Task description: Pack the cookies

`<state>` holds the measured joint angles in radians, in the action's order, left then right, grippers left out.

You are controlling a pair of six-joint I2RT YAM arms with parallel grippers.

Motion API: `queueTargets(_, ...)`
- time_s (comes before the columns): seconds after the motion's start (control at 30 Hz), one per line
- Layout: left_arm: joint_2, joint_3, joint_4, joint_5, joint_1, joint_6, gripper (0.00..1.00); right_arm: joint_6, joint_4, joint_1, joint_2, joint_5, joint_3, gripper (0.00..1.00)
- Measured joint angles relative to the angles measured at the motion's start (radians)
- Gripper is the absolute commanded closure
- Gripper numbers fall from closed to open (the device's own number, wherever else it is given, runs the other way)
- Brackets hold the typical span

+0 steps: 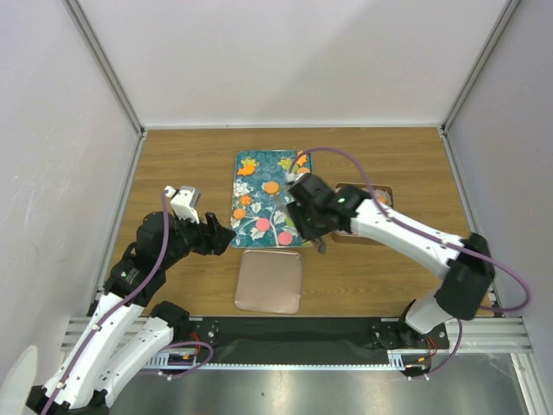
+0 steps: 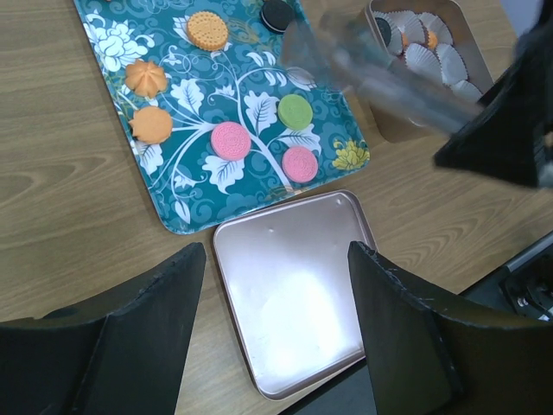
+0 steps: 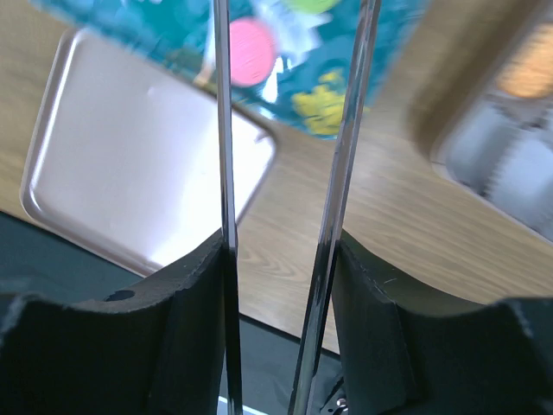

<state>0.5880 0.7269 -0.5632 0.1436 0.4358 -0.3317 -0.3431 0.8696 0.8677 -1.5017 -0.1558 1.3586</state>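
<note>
The cookies lie on the teal flowered tray (image 1: 259, 164): some orange ones (image 2: 207, 29), a black one (image 2: 277, 13), a green one (image 2: 295, 111) and two pink ones (image 2: 231, 140) (image 2: 300, 163). My right gripper (image 1: 315, 235) (image 3: 281, 246) hovers over the tray's near right corner, holding the two arms of metal tongs (image 3: 223, 130), whose blades stand apart with nothing between them. A pink cookie (image 3: 252, 52) shows beyond the blades. My left gripper (image 1: 226, 235) (image 2: 276, 255) is open and empty, left of the tray's near end.
A rose-gold tin lid (image 1: 270, 280) (image 2: 294, 285) lies flat in front of the tray. Right of the tray stands an open tin (image 1: 384, 192) (image 2: 389, 130) lined with white paper cups (image 2: 423, 60), some holding cookies. The right arm (image 2: 510, 121) reaches across above it.
</note>
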Motion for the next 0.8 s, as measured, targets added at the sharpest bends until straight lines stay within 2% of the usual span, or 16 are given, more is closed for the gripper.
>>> queueTargets(0.23, 0.000, 0.000, 0.000, -0.010, 0.000, 0.000, 0.26, 0.008, -0.018, 0.135, -0.172, 0.015, 0.038, 0.48)
queueTargets(0.8, 0.000, 0.000, 0.000, -0.010, 0.000, 0.000, 0.26, 0.013, -0.019, 0.169, -0.312, -0.027, 0.125, 0.50)
